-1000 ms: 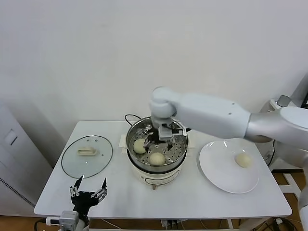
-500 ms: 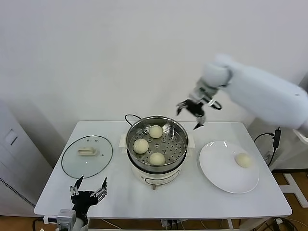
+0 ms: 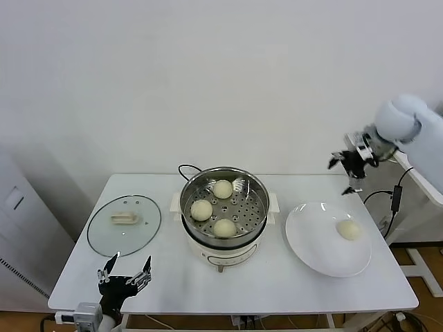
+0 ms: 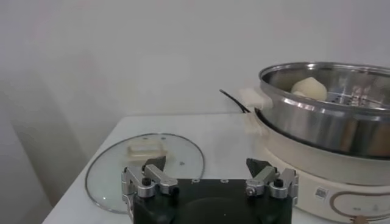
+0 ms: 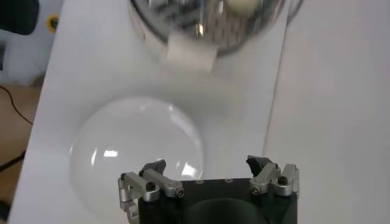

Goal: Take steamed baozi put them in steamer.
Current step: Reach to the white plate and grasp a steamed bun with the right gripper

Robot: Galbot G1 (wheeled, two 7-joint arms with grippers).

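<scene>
The steel steamer (image 3: 185, 196) stands mid-table on its white cooker base. Three steamed baozi lie in it: one at the back (image 3: 222, 189), one at the left (image 3: 201, 209), one at the front (image 3: 224, 227). Another baozi (image 3: 349, 229) rests on the white plate (image 3: 311, 242) at the right. My right gripper (image 3: 348, 173) hangs open and empty, high above the plate's far edge; its wrist view shows the plate (image 5: 137, 152) below and the steamer (image 5: 207, 24) beyond. My left gripper (image 3: 124, 271) is parked open at the table's front left, short of the steamer (image 4: 323, 115).
A round glass lid (image 3: 124, 225) with a white handle lies flat on the table left of the steamer, just beyond my left gripper (image 4: 207, 167). A black cord (image 3: 185, 168) runs behind the cooker. The wall stands close behind the table.
My right gripper rose out of the steamer and swung right and up, to above the plate. A baozi stays at the steamer's back. The left arm has not moved.
</scene>
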